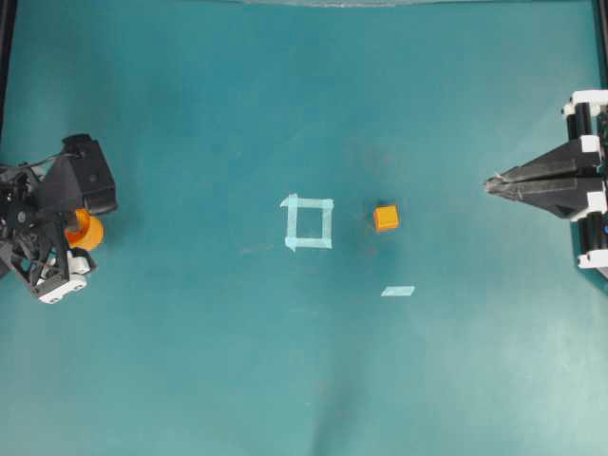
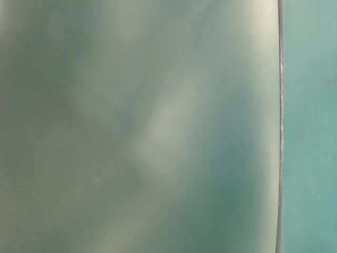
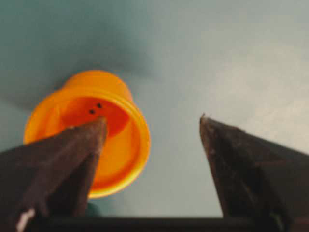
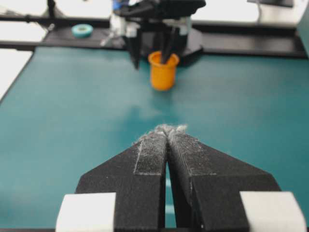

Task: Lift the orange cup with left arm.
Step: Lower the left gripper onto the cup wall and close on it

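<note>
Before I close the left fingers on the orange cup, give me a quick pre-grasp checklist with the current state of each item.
1. Left gripper open: ok.
2. Small orange plastic cup upright on the teal table: ok.
3. Cup between the left fingers: not ok; one finger sits over the cup's mouth, the other well beside it.
4. Small orange cube clear of the grasp: ok, far off beside the tape square.
5. Right gripper shut and away from the cup: ok.
</note>
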